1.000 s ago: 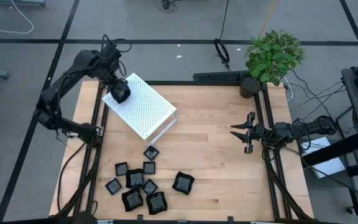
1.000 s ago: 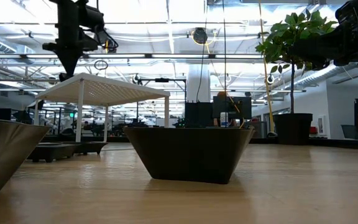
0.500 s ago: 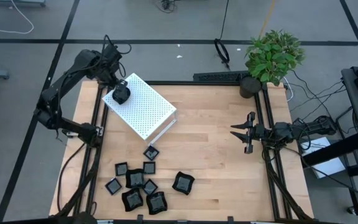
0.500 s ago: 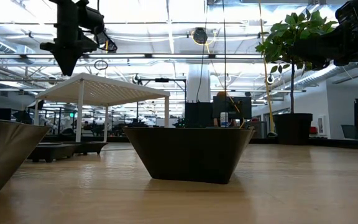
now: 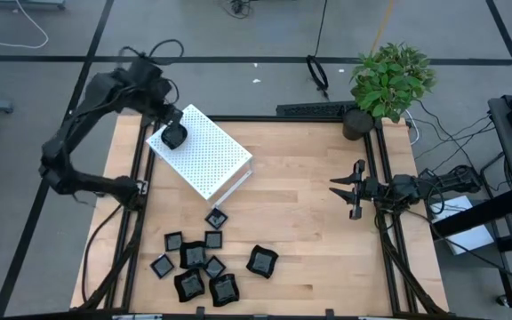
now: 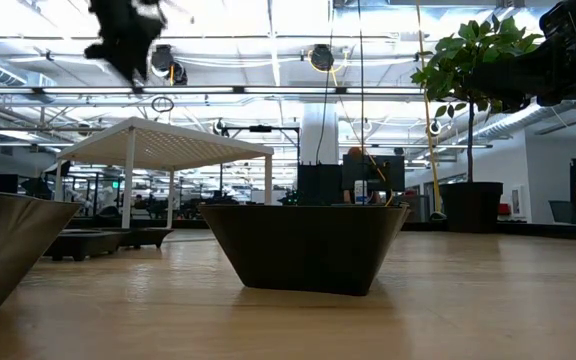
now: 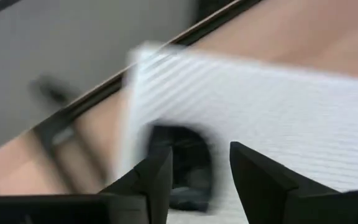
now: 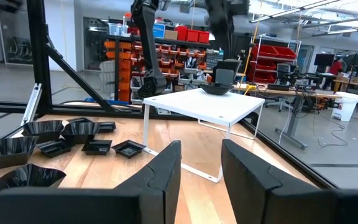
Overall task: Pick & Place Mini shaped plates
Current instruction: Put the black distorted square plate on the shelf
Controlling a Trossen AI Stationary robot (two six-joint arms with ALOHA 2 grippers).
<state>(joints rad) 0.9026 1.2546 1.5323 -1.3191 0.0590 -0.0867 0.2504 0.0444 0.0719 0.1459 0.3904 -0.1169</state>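
High view: one plate [image 5: 175,136] sits on the far-left corner of the white box [image 5: 204,151], and the left gripper [image 5: 169,116] is above it. The other plates [image 5: 204,264] lie clustered on the table [image 5: 309,240] near the front edge. The right gripper [image 5: 345,189] waits at the table's right side.

Low view: a large plate [image 6: 306,246] fills the foreground.

Left wrist view: its fingers [image 7: 157,180] stand apart, empty, over the plate [image 7: 188,168] on the box.

Right wrist view: its fingers [image 8: 166,171] are partly open, holding nothing.
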